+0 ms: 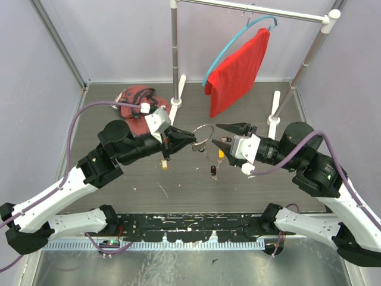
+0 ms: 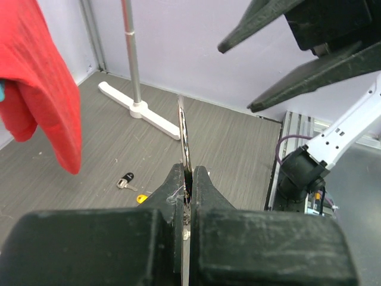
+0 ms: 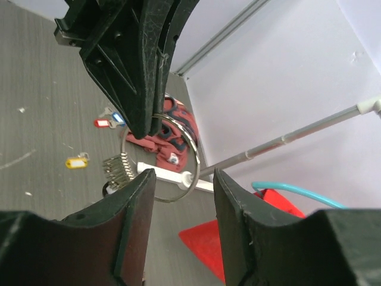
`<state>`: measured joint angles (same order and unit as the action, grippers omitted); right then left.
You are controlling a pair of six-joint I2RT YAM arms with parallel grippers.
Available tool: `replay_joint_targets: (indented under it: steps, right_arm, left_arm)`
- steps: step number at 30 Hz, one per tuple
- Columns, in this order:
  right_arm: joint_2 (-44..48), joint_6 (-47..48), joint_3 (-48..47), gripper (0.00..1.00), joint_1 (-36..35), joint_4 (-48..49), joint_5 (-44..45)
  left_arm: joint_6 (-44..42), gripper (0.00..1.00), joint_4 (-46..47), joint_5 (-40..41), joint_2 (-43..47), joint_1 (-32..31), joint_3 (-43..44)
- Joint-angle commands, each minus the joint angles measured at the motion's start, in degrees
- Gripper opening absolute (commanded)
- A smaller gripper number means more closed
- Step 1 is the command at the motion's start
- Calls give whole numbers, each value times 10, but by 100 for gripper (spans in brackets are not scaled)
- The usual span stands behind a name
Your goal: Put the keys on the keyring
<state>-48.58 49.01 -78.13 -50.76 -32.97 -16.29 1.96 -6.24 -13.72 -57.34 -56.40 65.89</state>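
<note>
One keyring, held up in the air over the middle of the table. The left gripper has its jaws clamped tight on the wire, ring edge-on between them. A little bunch of silver keys hangs off it, too packed to count.

The right gripper sits just beside the ring, jaws partway apart, nothing in them.

Loose keys on the table, six by my count: yellow tag, black tag, a second yellow one, a second black one, plus red tag and blue tag side by side near the red bag.

There's decent bare table in front of the ring. The rack foot and one red cloth are behind it. The tags are too small to read.
</note>
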Motion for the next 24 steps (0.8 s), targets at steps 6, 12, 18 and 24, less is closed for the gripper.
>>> replay_joint_targets:
  steps: [6, 12, 18, 24]
  right_arm:
    - [31, -368, 33, 54, 0, 94, 97]
    - [21, -548, 49, 66, 0, 83, 191]
    - [16, -522, 70, 68, 0, 88, 159]
    - [3, -564, 50, 72, 0, 95, 323]
  left_arm:
    - [57, 0, 25, 112, 27, 0, -12]
    - [90, 0, 8, 150, 21, 0, 5]
    - [81, 0, 7, 113, 25, 0, 11]
    - [62, 0, 22, 58, 36, -1, 5]
